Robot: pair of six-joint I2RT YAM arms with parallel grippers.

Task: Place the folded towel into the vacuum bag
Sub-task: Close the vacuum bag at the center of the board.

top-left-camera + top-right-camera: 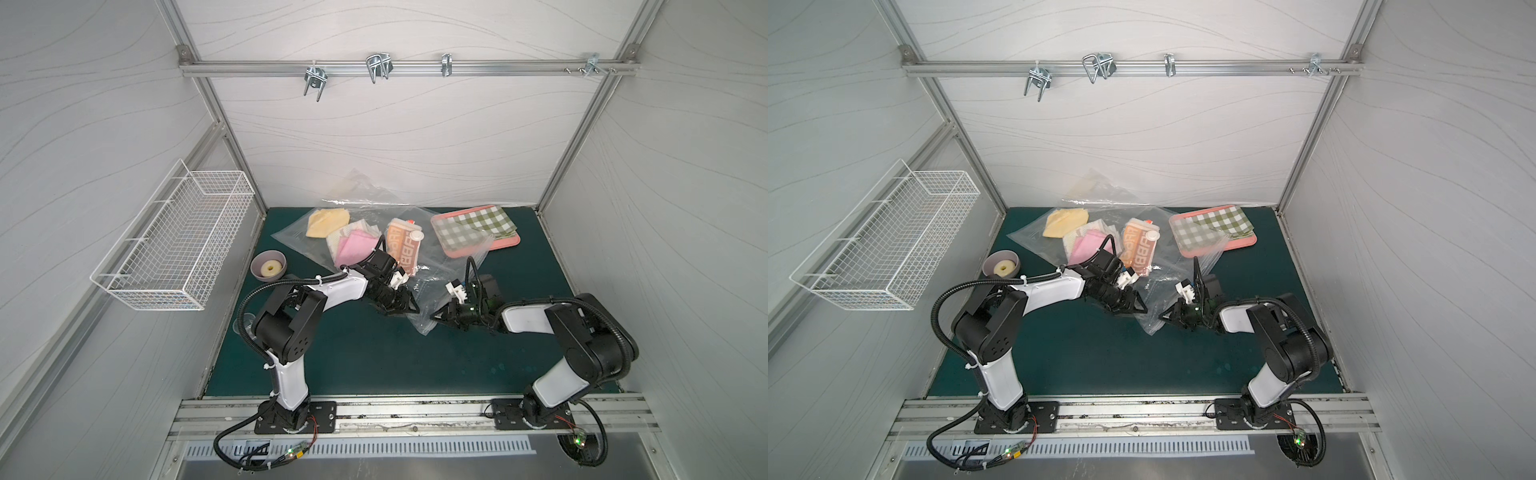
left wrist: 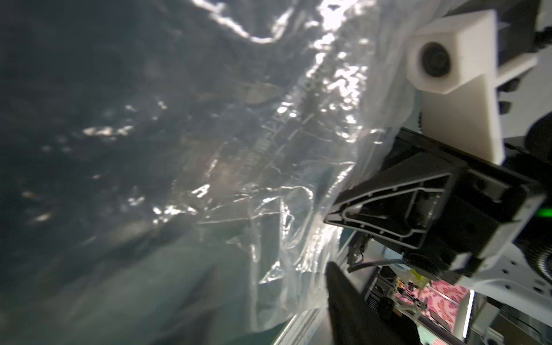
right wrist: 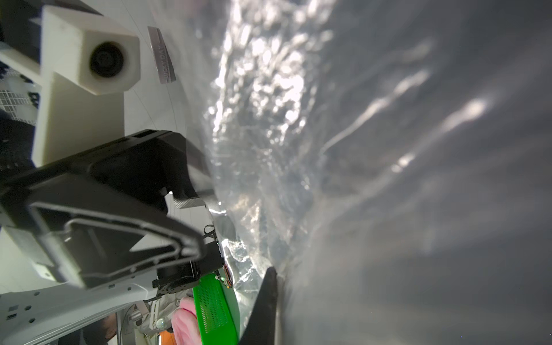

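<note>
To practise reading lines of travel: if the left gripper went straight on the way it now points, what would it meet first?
The left gripper would first meet the vacuum bag, its crinkled near corner right at the fingers; just beyond, probably the right gripper facing it.

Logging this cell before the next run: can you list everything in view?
vacuum bag: one, clear, mid-mat
yellow towel: one, yellow, in bag, left
pink towel: one, pink, in bag, middle
orange bundle: one, lettered orange, in bag, right
tray: one, pink, far right
checked cloth: one, green-white, on tray
bowl: one, mauve, left of bag
wire basket: one, white, left wall
hooks: four, metal, back rail
left gripper: one, black, open, beside bag's near corner
right gripper: one, black, shut on bag's near corner
</note>
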